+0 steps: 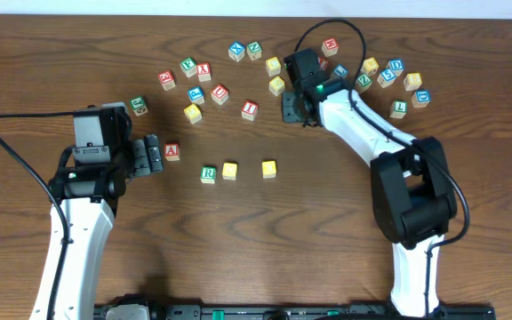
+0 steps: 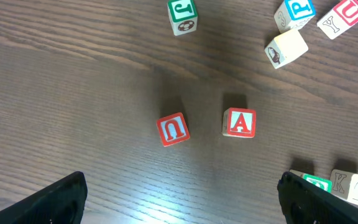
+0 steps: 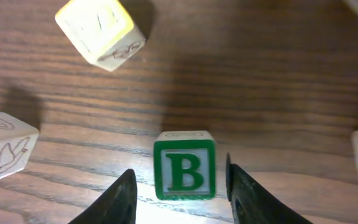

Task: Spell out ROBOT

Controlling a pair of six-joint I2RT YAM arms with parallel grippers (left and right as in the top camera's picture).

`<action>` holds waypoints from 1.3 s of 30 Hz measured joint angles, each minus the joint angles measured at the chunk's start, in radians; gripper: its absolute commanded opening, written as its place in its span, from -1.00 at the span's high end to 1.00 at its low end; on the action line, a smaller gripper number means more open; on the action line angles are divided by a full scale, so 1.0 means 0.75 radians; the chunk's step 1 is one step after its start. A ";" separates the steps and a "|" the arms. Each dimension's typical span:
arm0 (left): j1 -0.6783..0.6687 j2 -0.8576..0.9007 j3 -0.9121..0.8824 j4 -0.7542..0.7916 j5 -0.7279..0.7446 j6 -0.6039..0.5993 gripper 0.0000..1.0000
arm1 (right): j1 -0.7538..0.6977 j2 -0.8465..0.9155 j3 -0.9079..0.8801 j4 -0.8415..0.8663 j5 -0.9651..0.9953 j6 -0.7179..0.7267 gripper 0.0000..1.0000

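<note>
My right arm reaches up the table [image 3: 272,74], its end effector [image 3: 180,190] pointing down. The fingers are parted and straddle the green B cube [image 3: 184,168], with a sliver of gap either side. The left end effector [image 1: 154,156] hangs wide open beside the red A cube [image 1: 172,150]. The green R cube [image 1: 208,174] sits mid-table.

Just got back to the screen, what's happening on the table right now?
Spelling ROBOT is underway. An R cube and two yellow cubes sit in a row, with a gap between the yellows. The right gripper straddles the green B cube; whether it grips is unclear. The left gripper sits open beside the red A cube.
</note>
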 measured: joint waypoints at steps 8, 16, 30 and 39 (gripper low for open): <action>0.000 0.000 0.000 -0.001 0.000 0.000 -0.93 | 0.010 0.013 -0.001 0.021 -0.002 0.000 0.29; 0.000 0.001 0.000 0.000 0.000 -0.001 -0.93 | 0.010 0.013 -0.001 0.018 0.009 0.002 0.29; 0.000 0.000 0.000 0.000 0.000 -0.001 -0.93 | 0.010 0.013 -0.001 0.021 0.043 0.005 0.29; 0.000 0.001 0.000 0.000 0.000 0.000 -0.93 | 0.020 0.016 -0.001 0.033 0.044 0.006 0.30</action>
